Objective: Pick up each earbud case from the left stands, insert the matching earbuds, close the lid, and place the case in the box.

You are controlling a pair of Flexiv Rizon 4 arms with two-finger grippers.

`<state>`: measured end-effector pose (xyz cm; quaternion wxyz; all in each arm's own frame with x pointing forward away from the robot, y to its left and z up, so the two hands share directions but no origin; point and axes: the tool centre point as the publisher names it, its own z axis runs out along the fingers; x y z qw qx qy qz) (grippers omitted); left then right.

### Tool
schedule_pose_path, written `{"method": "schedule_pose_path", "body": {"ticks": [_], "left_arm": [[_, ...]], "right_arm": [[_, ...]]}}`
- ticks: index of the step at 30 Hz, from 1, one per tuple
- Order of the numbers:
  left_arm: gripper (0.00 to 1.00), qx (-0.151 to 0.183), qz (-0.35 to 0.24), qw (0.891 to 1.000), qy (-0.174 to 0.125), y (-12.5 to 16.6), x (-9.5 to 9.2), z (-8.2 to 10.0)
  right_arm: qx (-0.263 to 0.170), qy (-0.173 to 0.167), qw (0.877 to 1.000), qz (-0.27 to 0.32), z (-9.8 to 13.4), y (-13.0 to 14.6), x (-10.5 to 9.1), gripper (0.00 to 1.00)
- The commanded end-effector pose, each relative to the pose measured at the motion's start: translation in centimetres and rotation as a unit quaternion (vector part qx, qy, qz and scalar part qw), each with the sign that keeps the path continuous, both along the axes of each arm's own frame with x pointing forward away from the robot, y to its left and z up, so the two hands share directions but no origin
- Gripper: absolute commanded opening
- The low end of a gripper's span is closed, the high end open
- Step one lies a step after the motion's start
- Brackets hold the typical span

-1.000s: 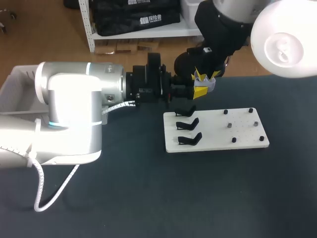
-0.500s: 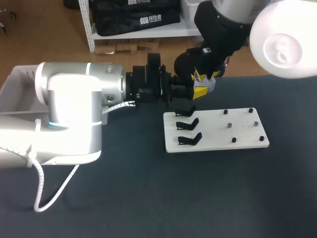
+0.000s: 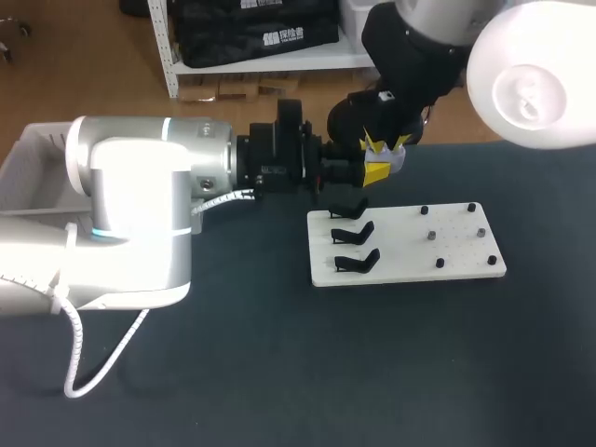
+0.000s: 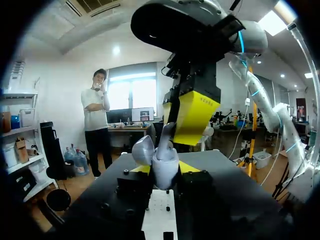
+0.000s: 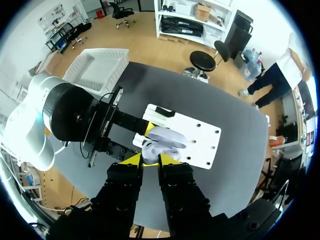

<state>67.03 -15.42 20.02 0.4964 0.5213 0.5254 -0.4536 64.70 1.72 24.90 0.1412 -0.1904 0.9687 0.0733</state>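
Head view: left fingers [image 3: 374,173] clamped on open earbud case [image 3: 395,160] above bench [image 3: 233,372], behind stand board [image 3: 456,265]. Left wrist view: case between yellow tips, lid raised. Right wrist view: right fingers [image 5: 132,159] nearly closed, pinching earbud [image 5: 149,149] over case.

Left arm [image 3: 140,200]: stretched level from the left.
Left gripper [image 4: 165,168]: clamped on open earbud case [image 4: 159,155].
Right arm [image 3: 410,56]: angled down from far right.
Right gripper [image 5: 148,160]: just above left gripper.

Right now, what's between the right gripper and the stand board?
The open earbud case, held by the left gripper, above the board. Right wrist view shows it.
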Motion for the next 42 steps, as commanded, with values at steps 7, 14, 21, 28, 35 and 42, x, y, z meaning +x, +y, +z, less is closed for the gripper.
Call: {"method": "schedule_pose_path", "body": {"ticks": [7, 14, 21, 28, 35, 42], "left_arm": [[0.00, -0.003, 0.002, 1.000, -0.002, 0.0, -0.1, -0.1], [0.00, -0.003, 0.002, 1.000, -0.002, 0.0, -0.1, -0.1], [0.00, -0.003, 0.002, 1.000, -0.002, 0.0, -0.1, -0.1], [0.00, -0.003, 0.002, 1.000, -0.002, 0.0, -0.1, -0.1], [0.00, -0.003, 0.002, 1.000, -0.002, 0.0, -0.1, -0.1], [0.00, -0.003, 0.002, 1.000, -0.002, 0.0, -0.1, -0.1]], "right_arm": [[-0.003, 0.001, 1.000, 0.001, -0.3, 0.2, -0.1, 0.00], [-0.009, 0.007, 1.000, 0.004, -0.6, 0.3, 0.1, 0.00], [-0.017, 0.009, 1.000, 0.008, -0.8, 0.4, 0.4, 0.00], [-0.026, 0.008, 1.000, 0.014, -0.8, 0.4, 0.6, 0.00], [-0.033, 0.006, 0.999, 0.018, -1.0, 0.3, 0.6, 0.00], [-0.035, 0.004, 0.999, 0.019, -1.1, 0.1, 0.5, 0.00]]}}
